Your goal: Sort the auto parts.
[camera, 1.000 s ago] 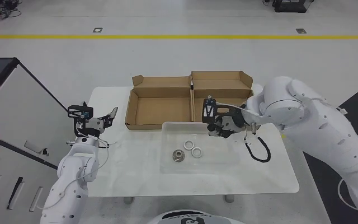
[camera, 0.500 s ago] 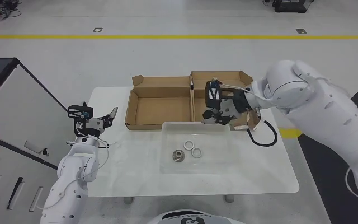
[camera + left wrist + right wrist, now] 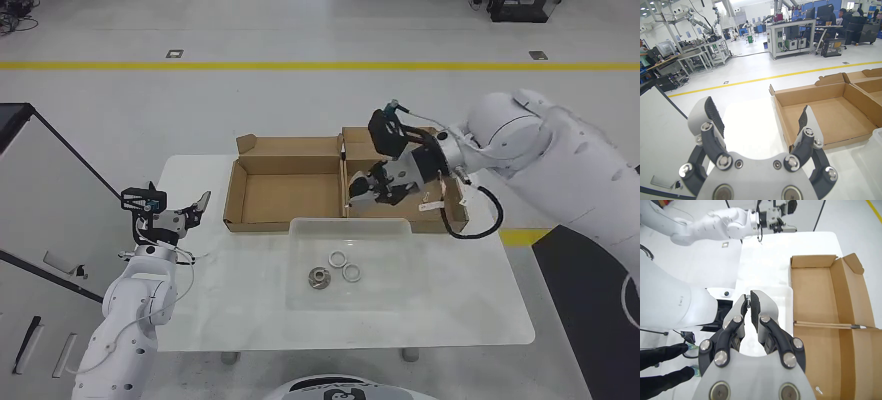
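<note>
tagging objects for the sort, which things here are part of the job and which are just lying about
Job: threaded part held by the right gripper; metal hub and two white rings in the clear tray; two cardboard boxes.
Lying about: leaning panel; two loose strips on the floor.

Right pincer [image 3: 366, 188], clamping a small threaded metal bolt [image 3: 748, 301], swings from the clear plastic tray [image 3: 350, 221] to over the right-hand brown cardboard box [image 3: 358, 140].

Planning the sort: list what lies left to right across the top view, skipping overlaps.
Open left gripper → empty brown cardboard box → grey metal flanged part → white ring → second white ring.
</note>
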